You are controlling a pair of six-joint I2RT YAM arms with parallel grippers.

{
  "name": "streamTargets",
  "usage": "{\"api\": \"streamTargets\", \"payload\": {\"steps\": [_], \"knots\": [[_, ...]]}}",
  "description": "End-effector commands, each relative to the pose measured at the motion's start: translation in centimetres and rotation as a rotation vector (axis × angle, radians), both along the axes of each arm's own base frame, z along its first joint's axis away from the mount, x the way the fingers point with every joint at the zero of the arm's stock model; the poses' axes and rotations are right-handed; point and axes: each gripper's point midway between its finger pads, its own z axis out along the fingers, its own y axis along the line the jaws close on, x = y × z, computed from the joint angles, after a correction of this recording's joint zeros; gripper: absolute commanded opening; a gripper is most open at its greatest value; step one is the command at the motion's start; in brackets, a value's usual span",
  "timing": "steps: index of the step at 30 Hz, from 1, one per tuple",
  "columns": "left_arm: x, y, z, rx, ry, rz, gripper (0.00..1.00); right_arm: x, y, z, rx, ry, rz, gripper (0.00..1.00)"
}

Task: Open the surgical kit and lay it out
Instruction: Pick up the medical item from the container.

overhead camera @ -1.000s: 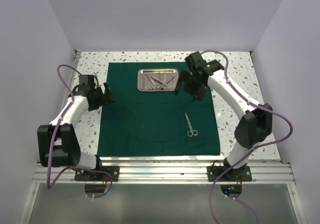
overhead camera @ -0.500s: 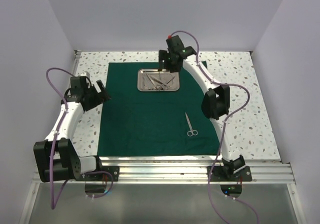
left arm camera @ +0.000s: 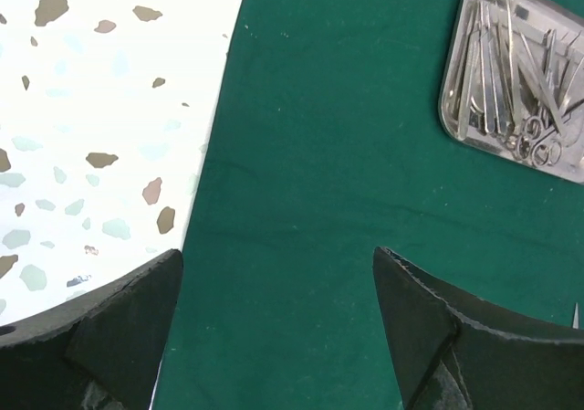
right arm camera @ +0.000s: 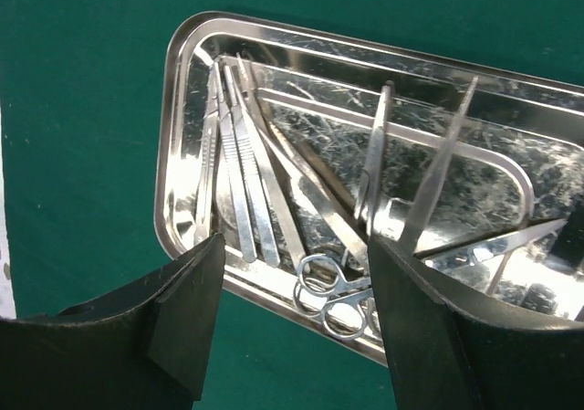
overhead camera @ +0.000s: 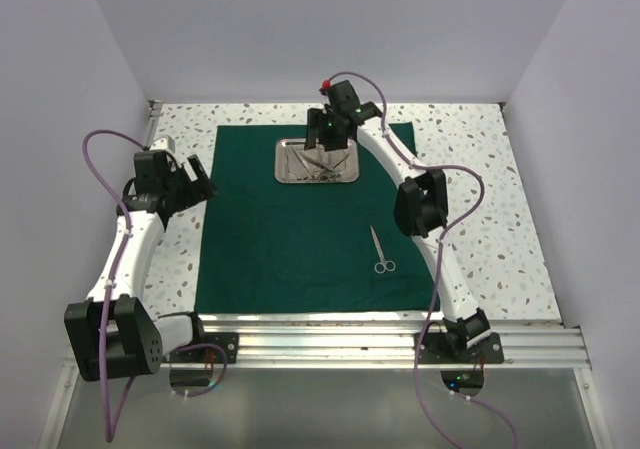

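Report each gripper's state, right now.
Left gripper: open, empty, above the green cloth.
Right gripper: open, empty, above the steel tray.

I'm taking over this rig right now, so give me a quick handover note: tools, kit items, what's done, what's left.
Left tool: open, empty, over the green cloth at its left edge.
Right tool: open, empty, just above the steel tray.
Done: cloth spread flat, one pair of scissors laid on it.
Left: tweezers and ring-handled instruments lie in the tray, not yet laid out.

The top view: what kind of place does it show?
Probably a robot test booth, not an operating room: plain walls enclose a speckled table holding a green drape and steel tray.
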Motion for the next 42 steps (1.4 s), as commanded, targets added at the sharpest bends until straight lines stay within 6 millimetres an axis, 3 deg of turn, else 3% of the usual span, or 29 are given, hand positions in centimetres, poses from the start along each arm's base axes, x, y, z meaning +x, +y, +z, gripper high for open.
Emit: {"api": "streamTargets", "payload": {"steps": [1,9,17,26,28,29,32,35,42], "knots": [[-0.2,0.2,0.2,0.022,-0.036,-0.018,0.88,0.0,1.4,0.8,-0.009,-0.058,0.053,0.67],[-0.6,0.4,-0.3,0.054,-0.028,-0.031,0.87,0.1,0.2,-3.6,-0.149,-0.037,0.03,0.63],[-0.3,-0.1,-0.8,0.038,-0.026,-0.048,0.87,0.0,-2.3,-6.4,-0.32,-0.032,0.0,0.57],[0.2,-0.3,-1.5,0.024,-0.011,-0.06,0.86,-0.7,-3.1,-7.0,-0.404,-0.029,0.0,0.43],[0.2,-0.4,-1.5,0.022,-0.011,-0.062,0.86,-0.9,-3.2,-7.1,-0.412,-0.026,0.004,0.34],[0.2,-0.4,-1.5,0.022,-0.011,-0.062,0.86,-1.0,-2.9,-6.8,-0.413,-0.033,0.005,0.3],[0.3,-0.5,-1.5,0.022,-0.013,-0.065,0.86,-0.7,-3.0,-6.2,-0.423,-0.053,-0.01,0.0],[0.3,-0.7,-1.6,0.023,-0.011,-0.073,0.86,0.1,-3.1,-4.4,-0.416,-0.096,-0.035,0.0],[0.3,-1.3,-1.6,0.018,-0.01,-0.09,0.86,1.3,-2.0,2.8,-0.309,-0.224,-0.074,0.0]]}}
